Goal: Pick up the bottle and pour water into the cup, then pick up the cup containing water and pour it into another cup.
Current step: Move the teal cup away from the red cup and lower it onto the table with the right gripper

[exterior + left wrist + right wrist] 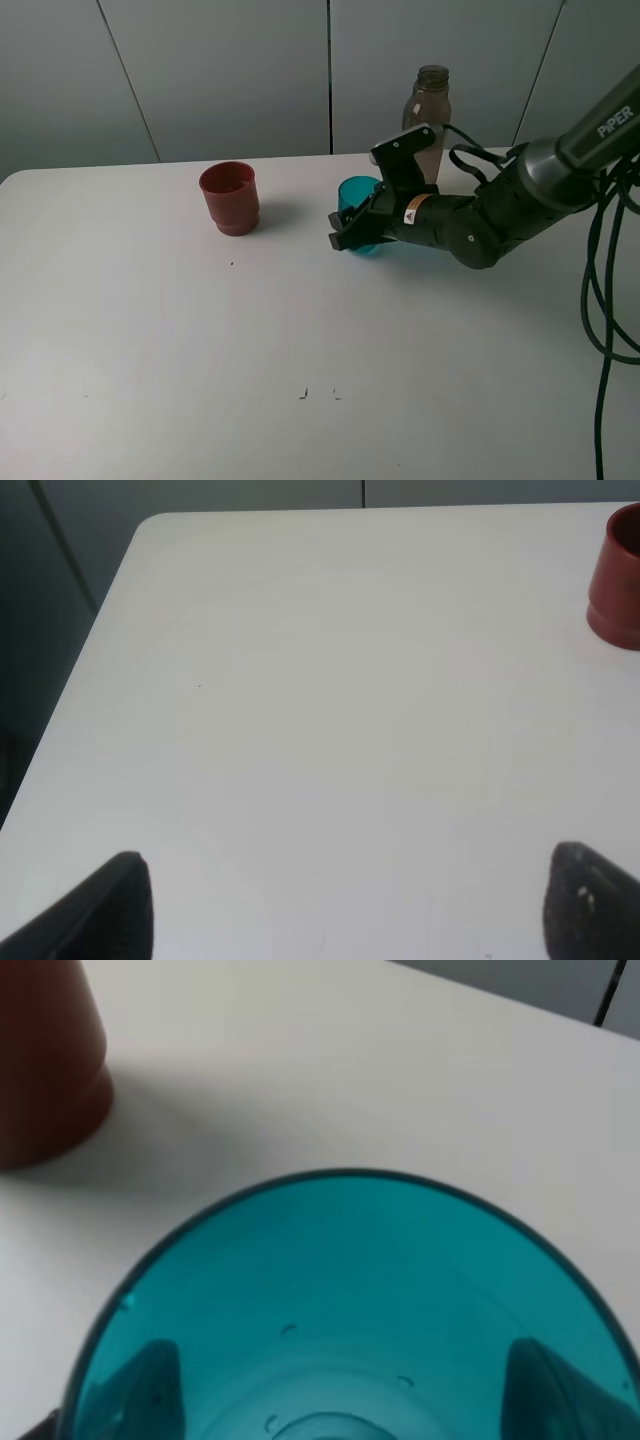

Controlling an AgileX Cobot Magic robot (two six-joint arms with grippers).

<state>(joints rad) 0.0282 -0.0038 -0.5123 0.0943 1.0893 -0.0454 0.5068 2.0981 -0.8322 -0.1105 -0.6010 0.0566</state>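
Now | right gripper (352, 232) straddles teal cup (357, 190) | bottle (428, 107) behind | red cup (230, 198) apart

white table (150, 340), red-brown cup (229, 198), teal cup (358, 194), bottle (428, 105)

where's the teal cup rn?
Exterior high view: the teal cup stands right of centre on the table, between the right gripper's fingers, in front of the bottle.

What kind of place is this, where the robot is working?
Probably a lab or test bench, not a kitchen: a bare white table against plain grey wall panels, loose black cables trailing off the arm, and only a red-brown cup, teal cup and bottle set out.
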